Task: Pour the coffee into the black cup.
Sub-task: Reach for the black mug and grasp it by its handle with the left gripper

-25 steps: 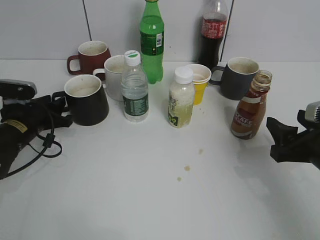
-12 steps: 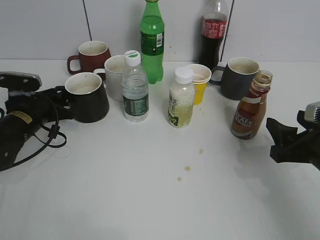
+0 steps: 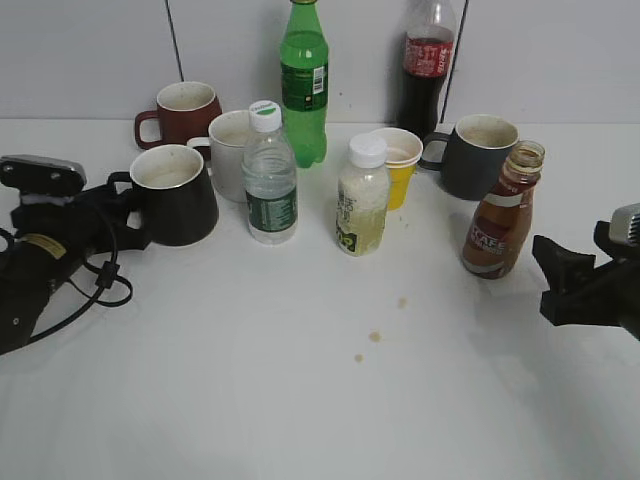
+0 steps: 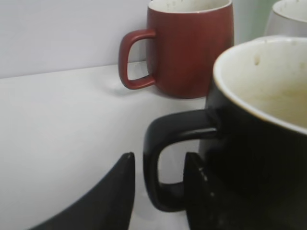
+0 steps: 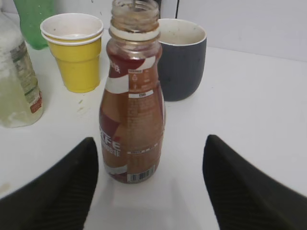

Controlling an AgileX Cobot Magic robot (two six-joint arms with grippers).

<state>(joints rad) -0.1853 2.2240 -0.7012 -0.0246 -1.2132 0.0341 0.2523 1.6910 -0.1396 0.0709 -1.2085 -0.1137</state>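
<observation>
The black cup [image 3: 176,200] stands at the left of the table, its handle pointing left. It fills the right of the left wrist view [image 4: 259,158], with a cream stained inside. My left gripper [image 3: 122,208] [image 4: 160,158] straddles the handle, one finger inside the loop and one outside, with a small gap showing, so it is open. The coffee bottle [image 3: 500,225] stands upright and capless at the right, and is in the right wrist view [image 5: 132,129]. My right gripper [image 3: 548,272] [image 5: 151,143] is wide open just short of the bottle, not touching it.
A dark red mug [image 3: 185,112] [image 4: 189,48] and a white mug [image 3: 228,155] stand behind the black cup. A water bottle [image 3: 270,185], green bottle [image 3: 303,85], pale drink bottle [image 3: 362,205], yellow cup [image 3: 397,170], cola bottle [image 3: 425,70] and dark grey mug [image 3: 478,155] stand across the back. Brown drips [image 3: 375,337] mark the table.
My left gripper has moved in toward the black cup, so that its fingers now straddle the handle; the cup has shifted slightly back. The right gripper and the coffee bottle have not moved.
</observation>
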